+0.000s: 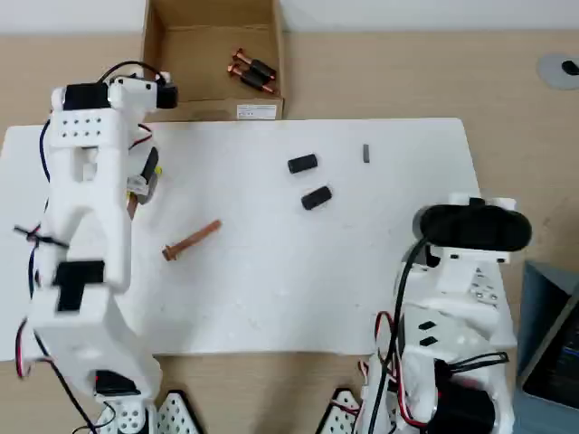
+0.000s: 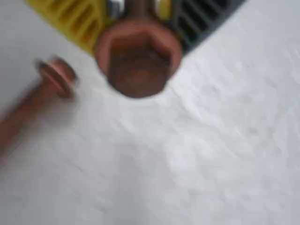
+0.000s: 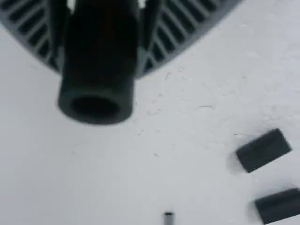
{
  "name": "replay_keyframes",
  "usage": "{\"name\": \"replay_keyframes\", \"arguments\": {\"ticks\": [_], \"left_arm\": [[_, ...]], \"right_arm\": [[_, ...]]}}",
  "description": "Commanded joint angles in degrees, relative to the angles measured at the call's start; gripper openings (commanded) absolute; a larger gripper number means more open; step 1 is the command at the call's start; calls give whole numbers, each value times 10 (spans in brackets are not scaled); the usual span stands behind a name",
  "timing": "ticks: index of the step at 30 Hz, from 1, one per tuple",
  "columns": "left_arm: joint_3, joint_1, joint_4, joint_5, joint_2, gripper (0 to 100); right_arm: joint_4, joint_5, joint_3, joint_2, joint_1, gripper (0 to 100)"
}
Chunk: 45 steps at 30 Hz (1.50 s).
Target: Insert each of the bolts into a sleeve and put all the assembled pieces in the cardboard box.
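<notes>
Copper hex-headed metal bolt (image 2: 138, 61), clenched head-out in the left arm's jaws at the counter's (image 1: 271, 307) left edge, sits well apart from the black cylindrical sleeve (image 3: 98, 70), bore exposed, grasped by the right arm's jaws near the right edge.

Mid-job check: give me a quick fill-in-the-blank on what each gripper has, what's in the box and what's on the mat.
1. The box holds ___ assembled pieces.
2. The left gripper is shut on a ___.
3. The right gripper is shut on a ___.
4. ___ loose sleeves lie on the mat.

Missing words: two; bolt; sleeve; two.
</notes>
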Motion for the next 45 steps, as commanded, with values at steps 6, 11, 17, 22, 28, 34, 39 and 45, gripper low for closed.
{"name": "replay_keyframes", "arguments": {"ticks": [6, 11, 17, 22, 28, 34, 39, 45], "left_arm": [[140, 88, -25, 115, -334, 5], [275, 86, -126, 201, -475, 5], [453, 91, -231, 315, -626, 5], [584, 91, -317, 365, -752, 5], [704, 91, -370, 397, -895, 5], [796, 92, -408, 410, -1040, 5], [875, 92, -419, 410, -1149, 5], [892, 91, -420, 475, -1147, 5]], "right_arm": [[-16, 3, 24, -1, -88, 9], [-33, 2, 28, -1, -99, 9], [-88, 6, 60, -1, -100, 9], [-120, 6, 102, -1, -118, 9], [-188, 4, 161, -1, -205, 9], [-295, 7, 219, -1, -269, 9], [-346, 7, 247, -1, -313, 9], [-400, 7, 281, -1, -344, 9]]}}
